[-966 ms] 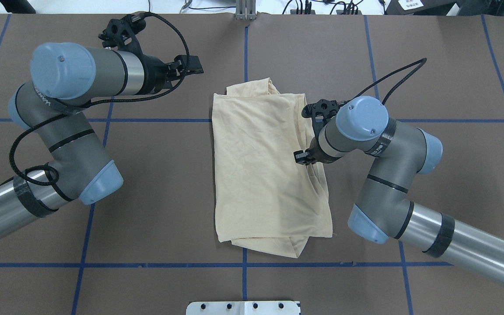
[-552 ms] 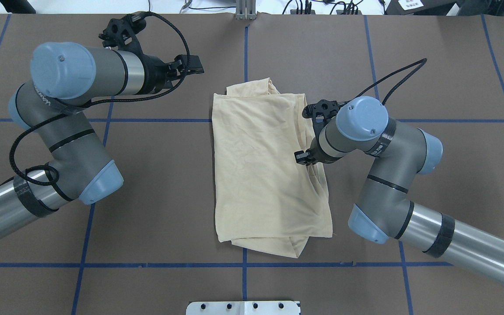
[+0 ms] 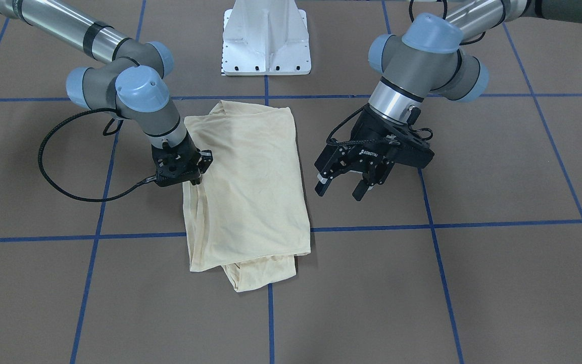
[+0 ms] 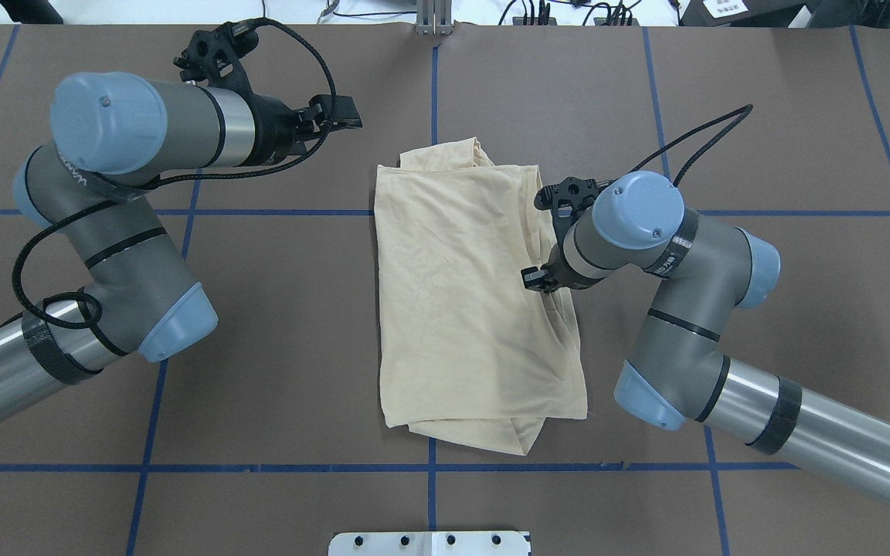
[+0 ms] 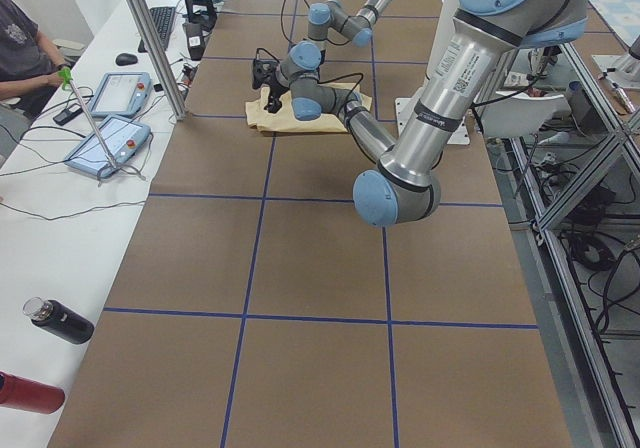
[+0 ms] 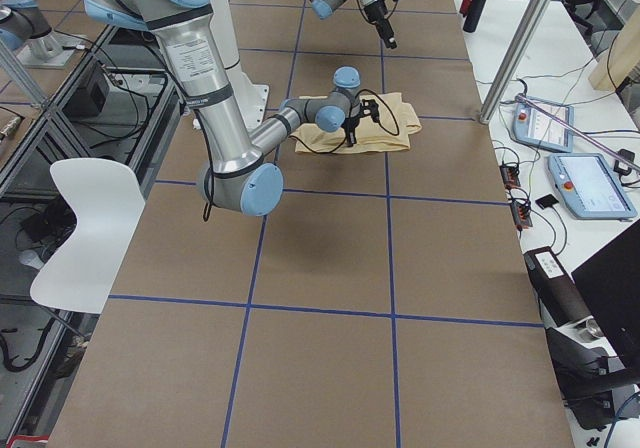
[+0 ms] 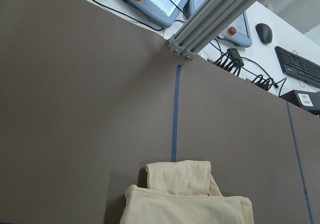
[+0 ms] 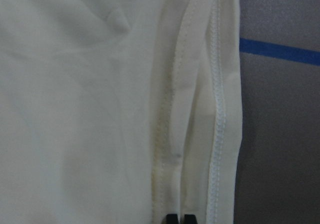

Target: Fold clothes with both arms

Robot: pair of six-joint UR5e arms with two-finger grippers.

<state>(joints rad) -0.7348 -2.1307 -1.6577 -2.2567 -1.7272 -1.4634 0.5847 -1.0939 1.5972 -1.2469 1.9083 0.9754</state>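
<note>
Right wrist-mounted view shows the right gripper (image 8: pixel 180 218), its tips pinched together on the stitched hem of the T-shirt (image 8: pixel 90 109). Exterior front-facing view shows the left gripper (image 3: pixel 340 189) spread wide, just beside the T-shirt's opposite edge, not touching. The folded T-shirt lies mid-table (image 4: pixel 762 116), with bare brown surface on every side.

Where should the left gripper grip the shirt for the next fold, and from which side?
On the shirt, probably the far corner on that arm's side, from above and outside the edge. It lies flat, so only edges offer a lip; the left gripper is open, the right gripper holds the opposite edge.
</note>
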